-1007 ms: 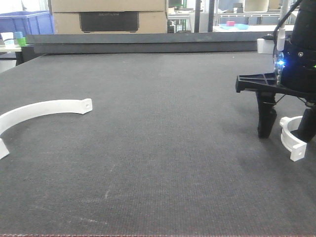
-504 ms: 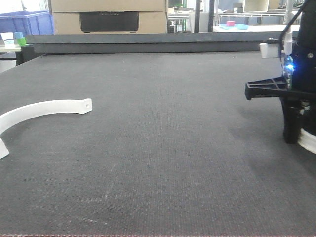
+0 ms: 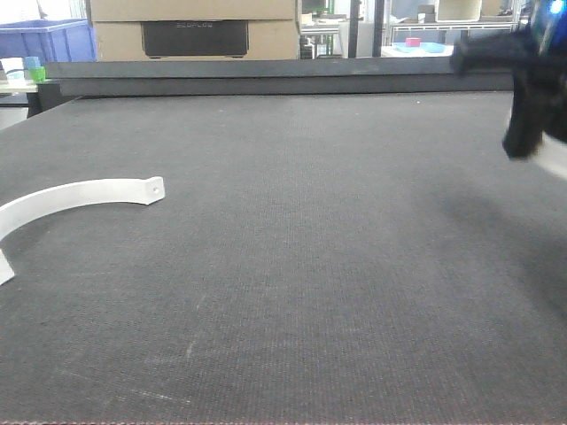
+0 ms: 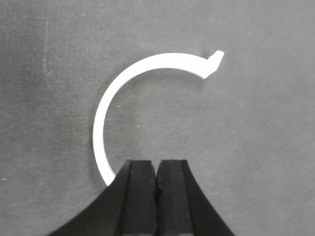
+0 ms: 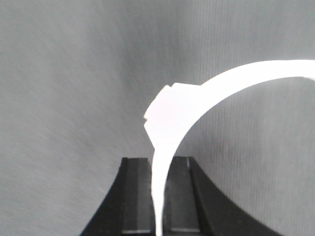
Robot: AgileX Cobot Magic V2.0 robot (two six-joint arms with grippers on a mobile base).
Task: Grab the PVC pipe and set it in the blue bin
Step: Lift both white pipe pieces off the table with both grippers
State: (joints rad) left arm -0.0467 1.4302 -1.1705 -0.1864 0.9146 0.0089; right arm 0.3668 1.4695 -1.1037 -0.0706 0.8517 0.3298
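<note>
My right gripper (image 5: 156, 162) is shut on a white curved PVC pipe piece (image 5: 197, 103), whose thin band passes between the two fingers. In the front view this gripper (image 3: 534, 146) is blurred and raised at the far right, and a bit of the white piece (image 3: 558, 158) shows beside it at the frame's edge. A second white curved piece (image 3: 80, 193) lies flat on the dark mat at the left. My left gripper (image 4: 156, 164) hangs shut and empty above that arc (image 4: 106, 123). A blue bin (image 3: 44, 40) stands far back left, beyond the table.
The dark textured mat (image 3: 292, 257) covers the whole table. A cardboard box (image 3: 195, 27) stands behind the table's far edge, and small cups (image 3: 27, 69) stand at the back left. Shelving with more items fills the back right.
My right gripper closed on the white piece at the right, then lifted it off the mat, moving up and to the right. The left arc has not moved.
</note>
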